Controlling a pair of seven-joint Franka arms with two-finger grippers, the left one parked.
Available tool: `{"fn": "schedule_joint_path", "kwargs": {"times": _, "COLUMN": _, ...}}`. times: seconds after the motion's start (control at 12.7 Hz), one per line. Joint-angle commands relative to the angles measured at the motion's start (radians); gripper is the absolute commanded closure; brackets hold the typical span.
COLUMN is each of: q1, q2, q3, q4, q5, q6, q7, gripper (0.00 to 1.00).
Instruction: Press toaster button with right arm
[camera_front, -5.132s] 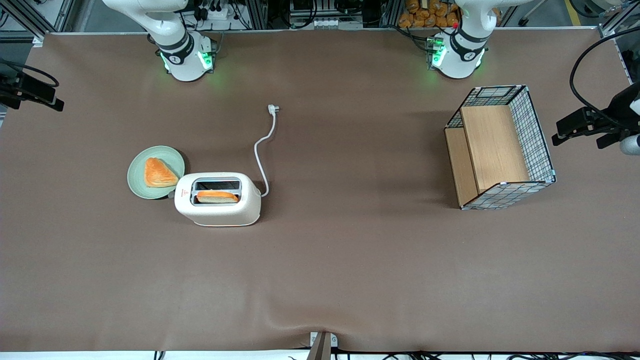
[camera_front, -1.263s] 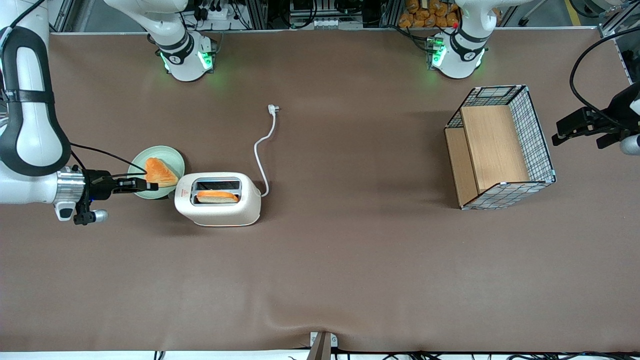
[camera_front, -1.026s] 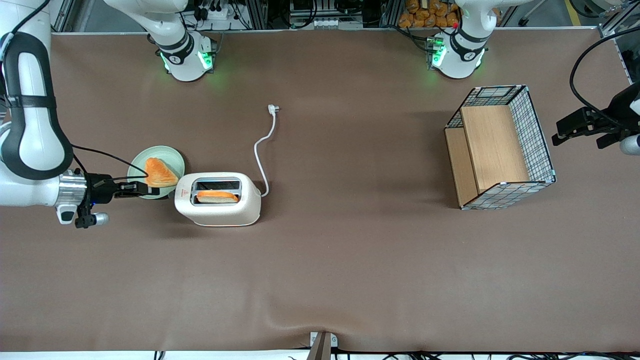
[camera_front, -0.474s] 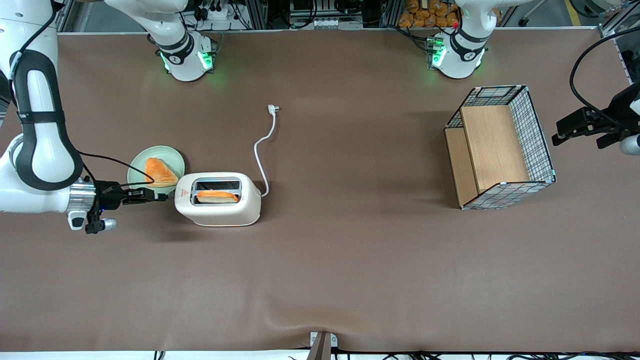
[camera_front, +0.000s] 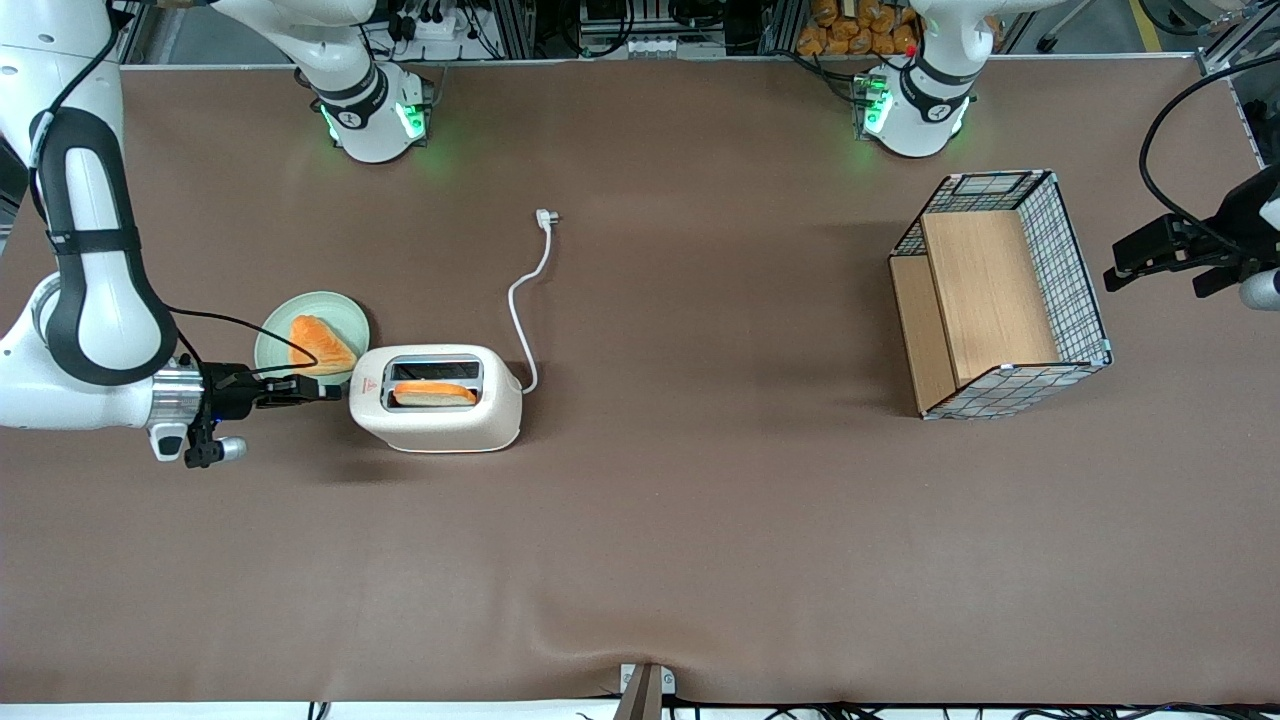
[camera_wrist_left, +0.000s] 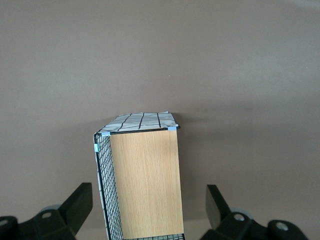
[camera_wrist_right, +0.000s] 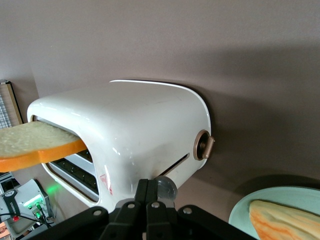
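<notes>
toaster (camera_front: 436, 398) on the table (camera_front: 700, 520), one bread slice (camera_front: 434, 393) in its slot nearer the camera; plate (camera_front: 285, 340) with bread just beside it. gripper (camera_front: 325, 391), fingers (camera_wrist_right: 148, 194) pressed together with nothing between them, at the toaster's lever (camera_wrist_right: 166, 186) end.

A brown mat covers the table (camera_front: 700, 520) from edge to edge, with a slight wrinkle at the edge nearest the front camera. Along the edge farthest from that camera runs an aluminium frame (camera_front: 560, 30) crowded with cables and electronics. A wire-mesh basket with wooden panels (camera_front: 1000, 295) stands toward the parked arm's end. Lighting is even and diffuse; shadows are soft.
</notes>
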Motion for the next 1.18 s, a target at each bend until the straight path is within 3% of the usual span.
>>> {"fn": "schedule_joint_path", "kwargs": {"times": 0.0, "q1": -0.004, "q2": 0.010, "q3": 0.002, "q4": 0.004, "q5": 0.029, "q6": -0.019, "q7": -0.023, "gripper": 1.00}}
{"fn": "schedule_joint_path", "kwargs": {"times": 0.63, "q1": -0.010, "q2": 0.033, "q3": 0.002, "q4": -0.016, "q5": 0.029, "q6": -0.014, "q7": -0.044, "gripper": 1.00}}
{"fn": "schedule_joint_path", "kwargs": {"times": 1.11, "q1": -0.030, "q2": 0.060, "q3": 0.002, "q4": -0.031, "q5": 0.120, "q6": -0.021, "q7": -0.062, "gripper": 1.00}}
